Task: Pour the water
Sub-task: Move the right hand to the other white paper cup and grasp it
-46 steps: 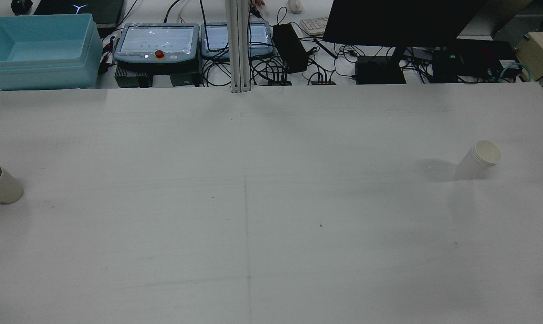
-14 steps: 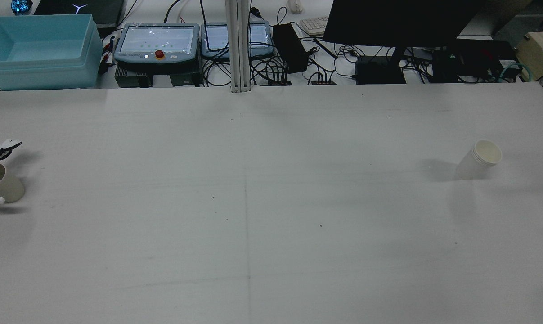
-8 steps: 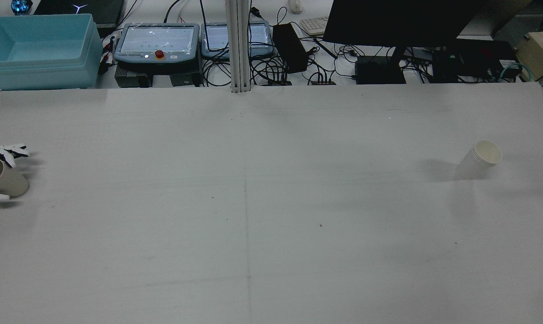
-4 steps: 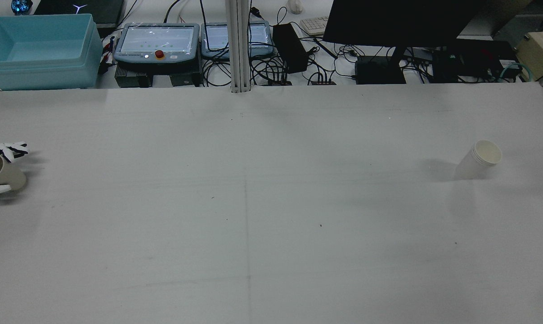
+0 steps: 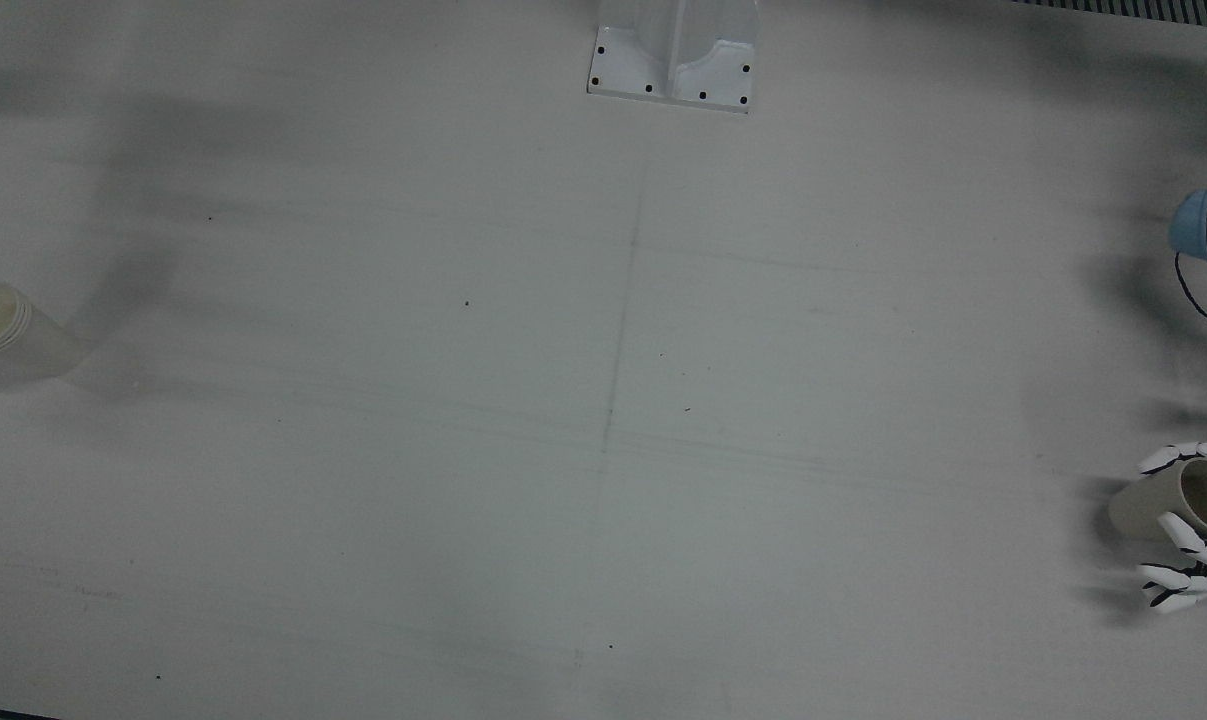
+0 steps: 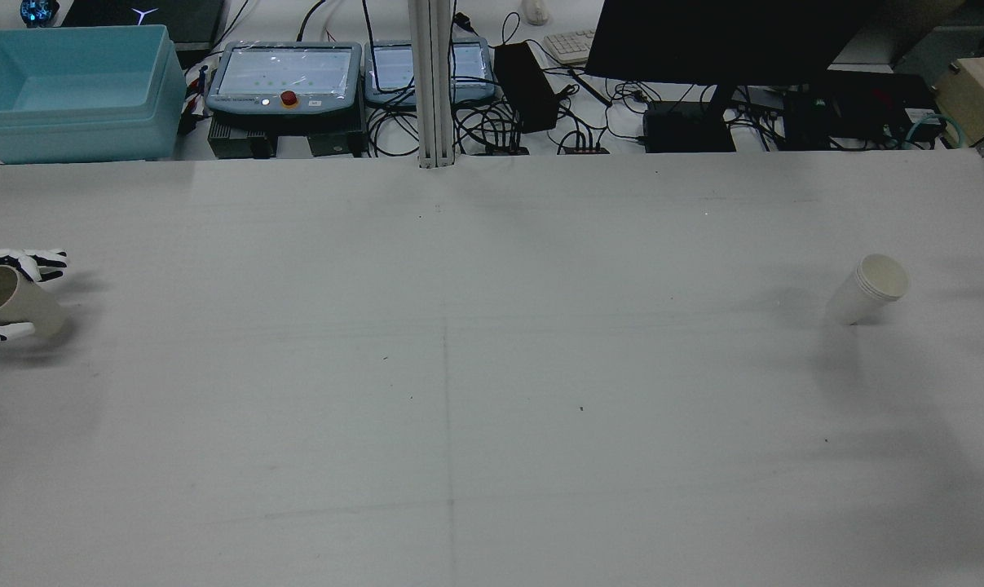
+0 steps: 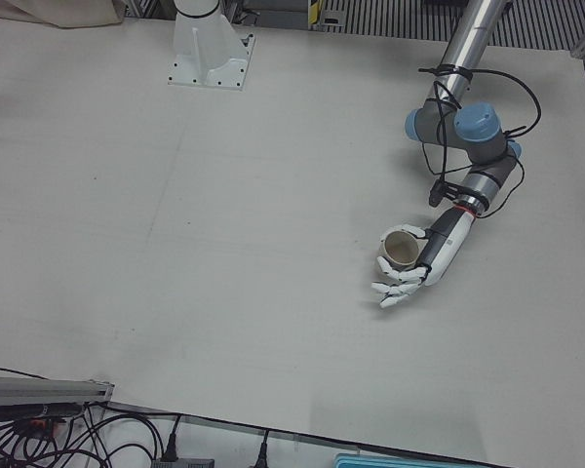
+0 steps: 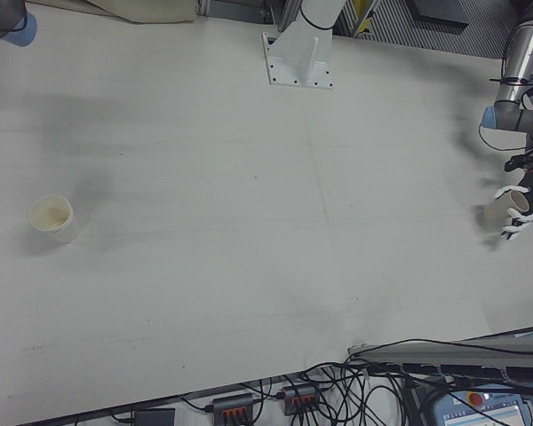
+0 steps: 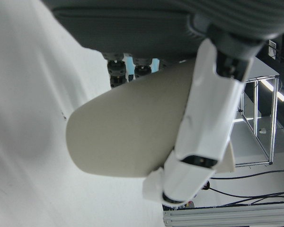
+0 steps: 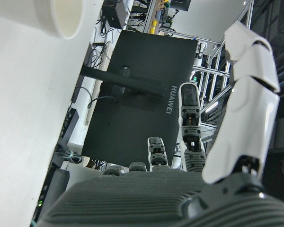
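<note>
Beige cup [image 7: 403, 250] sits clamped in the left hand [image 7: 416, 268], upright, at the table's [image 6: 492, 367] left edge in the rear view — fingers wrapped round its wall. White cup [image 6: 871, 289] stands far right; the right hand [image 10: 236, 109] has fingers spread, holding nothing.

Left arm [image 7: 465, 117]: silver-grey metal tubes, pale blue caps on the joints, a black cable running loosely along the outside and held by a tie near the upper tube.
Wrist: dark grey sleeve with a thin red ring above it.
Left hand [image 7: 416, 266]: white plastic finger shells with black gaps at the joints; dark grey ribbed palm housing seen close in the left hand view.
Right hand [image 10: 203, 156]: same make, glossy white finger shells [image 10: 248, 104], bare metal-and-black finger mechanisms, ribbed dark grey base.
Pedestal [image 7: 209, 51]: white, flat bolted foot plate with black screws.
</note>
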`<state>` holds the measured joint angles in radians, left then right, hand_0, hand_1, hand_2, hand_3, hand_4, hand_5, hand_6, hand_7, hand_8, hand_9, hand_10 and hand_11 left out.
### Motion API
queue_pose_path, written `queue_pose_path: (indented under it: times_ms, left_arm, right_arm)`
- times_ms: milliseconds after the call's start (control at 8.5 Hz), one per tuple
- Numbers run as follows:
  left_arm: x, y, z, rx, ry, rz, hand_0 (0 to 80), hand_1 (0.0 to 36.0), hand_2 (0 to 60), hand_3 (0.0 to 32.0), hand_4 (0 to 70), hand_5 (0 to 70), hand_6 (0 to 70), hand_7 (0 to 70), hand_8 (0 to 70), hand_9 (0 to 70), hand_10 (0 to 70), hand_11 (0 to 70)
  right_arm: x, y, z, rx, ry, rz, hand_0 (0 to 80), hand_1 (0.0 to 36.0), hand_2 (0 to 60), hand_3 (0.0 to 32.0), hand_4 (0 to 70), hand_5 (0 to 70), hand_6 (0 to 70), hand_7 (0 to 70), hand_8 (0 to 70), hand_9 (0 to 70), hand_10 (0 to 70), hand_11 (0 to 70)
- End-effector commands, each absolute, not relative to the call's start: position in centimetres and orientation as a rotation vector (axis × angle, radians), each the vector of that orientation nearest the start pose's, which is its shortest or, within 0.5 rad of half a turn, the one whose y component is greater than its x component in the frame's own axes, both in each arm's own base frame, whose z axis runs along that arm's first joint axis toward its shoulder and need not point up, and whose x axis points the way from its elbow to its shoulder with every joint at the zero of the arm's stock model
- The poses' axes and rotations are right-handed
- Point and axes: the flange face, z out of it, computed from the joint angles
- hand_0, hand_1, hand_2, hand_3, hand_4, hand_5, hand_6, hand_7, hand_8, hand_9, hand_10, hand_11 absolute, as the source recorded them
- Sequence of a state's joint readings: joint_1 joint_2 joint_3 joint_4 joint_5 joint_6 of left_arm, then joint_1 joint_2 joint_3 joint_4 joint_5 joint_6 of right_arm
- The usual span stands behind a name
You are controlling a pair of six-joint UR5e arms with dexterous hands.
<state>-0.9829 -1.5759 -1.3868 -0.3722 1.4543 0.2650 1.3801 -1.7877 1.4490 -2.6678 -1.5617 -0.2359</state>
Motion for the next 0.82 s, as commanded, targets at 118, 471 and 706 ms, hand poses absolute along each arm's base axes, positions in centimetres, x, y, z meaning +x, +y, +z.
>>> queue_pose_path:
  times_ms: [118, 471, 706]
  left_arm:
    - [16.9, -50.4, 69.3, -0.285, 2.146, -1.635, 80.0, 36.0, 60.0, 0.0, 70.0, 70.0, 28.8, 27.0, 14.4, 13.8, 11.0, 19.1]
    - [17.2, -50.5, 66.3, -0.291, 2.156, -1.624, 80.0, 36.0, 60.0, 0.0, 70.0, 70.0, 28.0, 26.6, 14.2, 13.5, 10.8, 18.7]
    - [17.5, -50.4, 66.0, -0.297, 2.155, -1.621, 80.0, 36.0, 60.0, 0.0, 70.0, 70.0, 27.8, 26.6, 14.2, 13.5, 11.0, 19.0]
  right_arm:
    - [3.6, -41.4, 91.6, -0.182, 2.654, -2.343, 50.7, 18.6, 20.2, 0.0, 27.3, 18.3, 7.1, 14.1, 0.4, 1.4, 0.0, 1.5]
    - [-0.3, -43.7, 90.3, -0.191, 2.79, -2.325, 53.9, 19.0, 6.5, 0.6, 16.5, 19.5, 4.9, 13.4, 0.0, 1.2, 0.0, 0.0]
    - [-3.9, -46.7, 88.6, -0.139, 2.867, -2.283, 53.3, 19.0, 6.2, 8.0, 12.0, 20.8, 3.5, 12.8, 0.0, 1.1, 0.0, 0.0]
